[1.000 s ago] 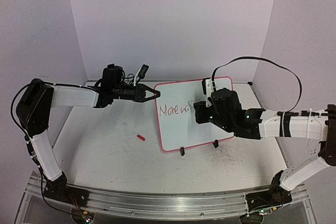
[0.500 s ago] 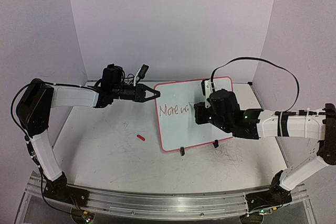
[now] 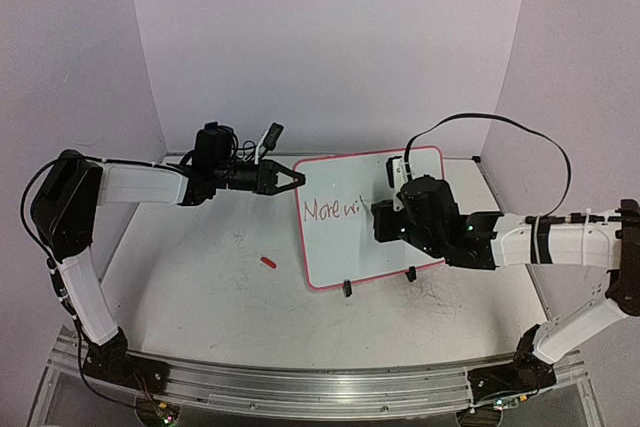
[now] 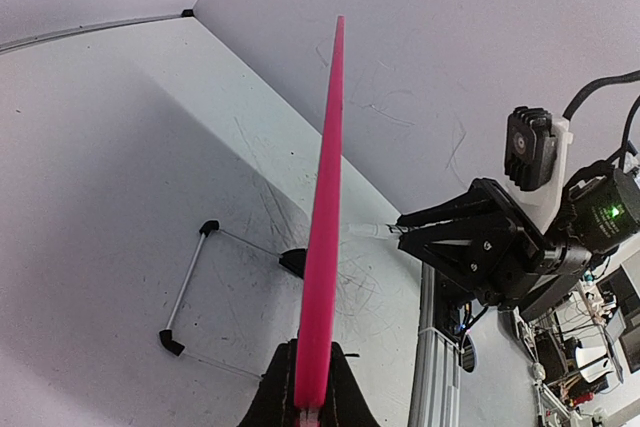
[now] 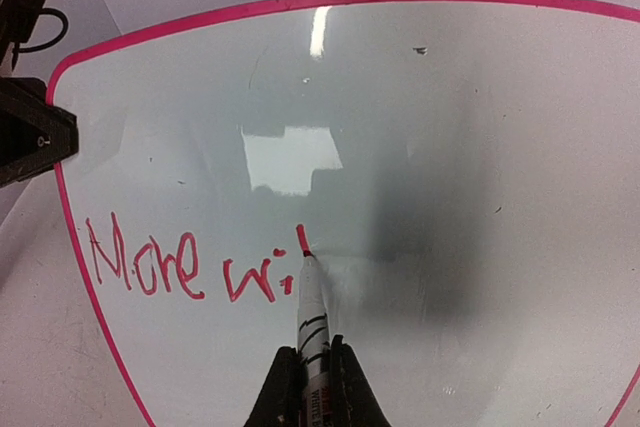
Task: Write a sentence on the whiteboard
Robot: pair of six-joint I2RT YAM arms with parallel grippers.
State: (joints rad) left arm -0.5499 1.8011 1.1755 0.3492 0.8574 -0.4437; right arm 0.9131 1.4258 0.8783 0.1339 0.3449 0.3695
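Though propped tilted on two near clip feet, right of centre, could skid under a hard press: mind the whiteboard. Farther in, watch the right gripper, clamped tight on the marker, tip touching beside the sentence; risks dragging through wet ink. Farthest, trust less the left gripper, pinched tight on the far left rim; might slip.

The scuffed white table bears the propped whiteboard and, well left, a small red piece.
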